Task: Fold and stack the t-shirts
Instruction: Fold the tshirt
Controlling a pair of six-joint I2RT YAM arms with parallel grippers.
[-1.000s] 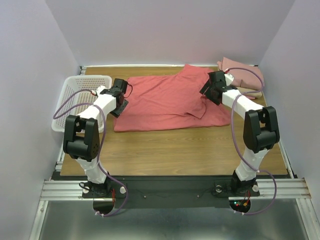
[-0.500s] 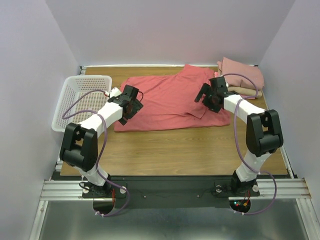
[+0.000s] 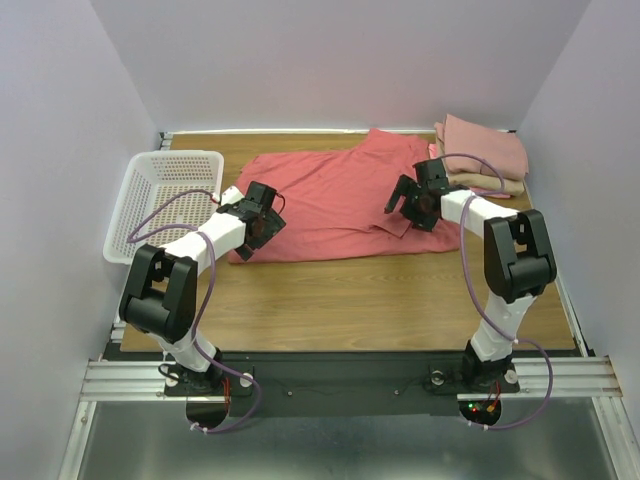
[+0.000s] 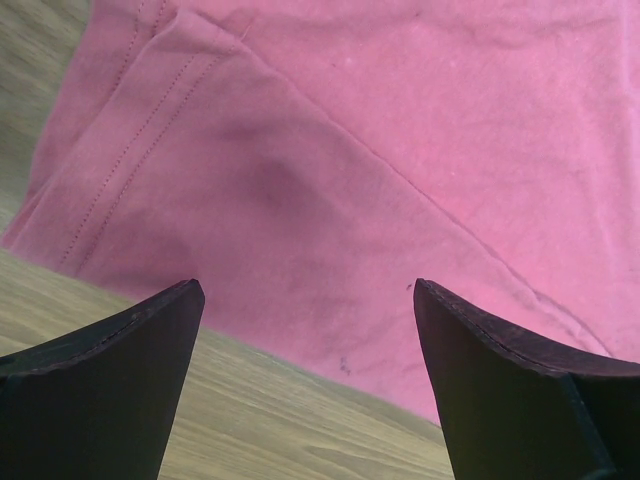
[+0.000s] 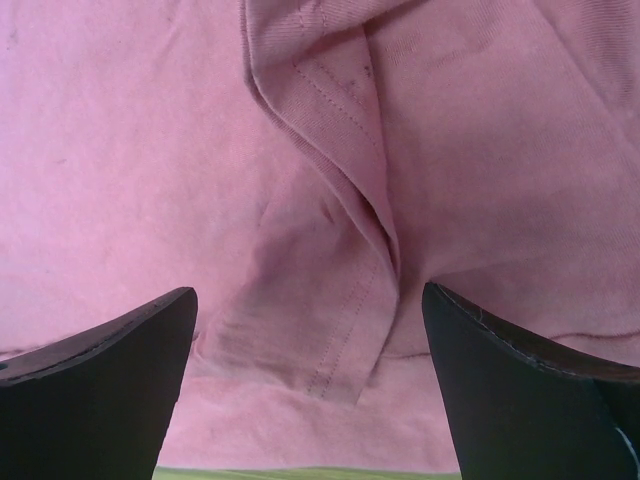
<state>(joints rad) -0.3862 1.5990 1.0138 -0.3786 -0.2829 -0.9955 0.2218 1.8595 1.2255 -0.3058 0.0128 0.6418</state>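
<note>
One red shirt [image 3: 330,200] lies spread flat on the far half of the table [image 3: 350,300], its near hem running roughly parallel to the near edge. In the far right corner sits one stack of folded tees, a pink shirt [image 3: 485,145] on top of a tan shirt [image 3: 495,183]; whether more lie beneath I cannot tell. One white basket [image 3: 165,160] stands at the left edge, just beside the red shirt's left side. There are two arms. The left gripper [image 3: 265,218] hangs with jaws spread wide and holding nothing over the red shirt's near left corner, where the wrist view shows hem [image 4: 110,180] and wood. The right gripper [image 3: 410,205], likewise released, hovers over a folded-over sleeve flap [image 5: 340,250] near the right side. Bare wood runs between the shirt and the arm bases. Pale lilac walls [image 3: 330,60] close in three sides.
</note>
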